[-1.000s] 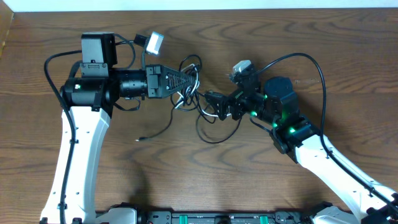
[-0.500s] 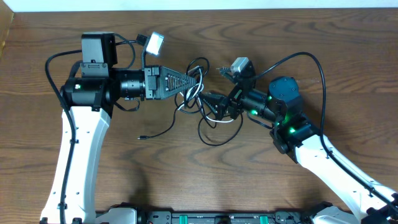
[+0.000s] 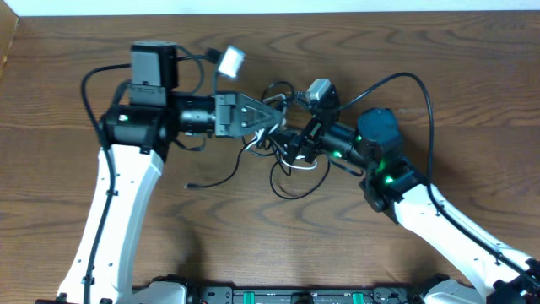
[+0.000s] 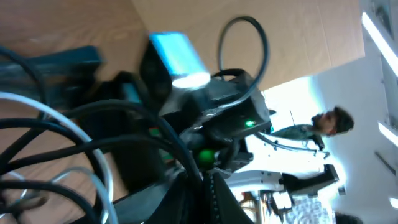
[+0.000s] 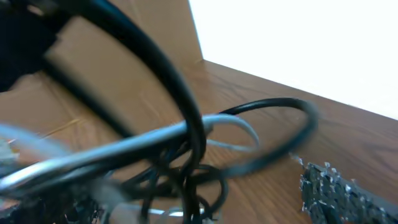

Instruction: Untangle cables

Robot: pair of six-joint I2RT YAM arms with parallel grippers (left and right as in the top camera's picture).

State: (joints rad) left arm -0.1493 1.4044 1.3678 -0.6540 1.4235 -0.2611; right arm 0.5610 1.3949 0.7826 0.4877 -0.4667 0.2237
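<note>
Overhead: brown wooden table [image 3: 472, 101], both arms reaching in to meet near the middle of its far half.

Tangle: thin black cable [image 3: 211, 181] and thin white cable [image 3: 297, 166] are knotted together between the two gripper tips. Several loops are lifted off the wood. One black strand trails out toward the left arm's side and ends in a small plug [image 3: 190, 187] hanging in the air above the table. A black loop sags toward the near edge below the knot, with the white strand curving just inside it.

Left gripper [image 3: 274, 114]: fingers taper to a point at the upper edge of the knot. Left wrist view, blurred, shows them pinched together with a black strand running into the pinch.

Right gripper [image 3: 291, 142]: pushed into the knot from the opposite side, tips buried among strands. Right wrist view is heavily blurred; cannot tell whether its fingers are parted or closed.
</note>
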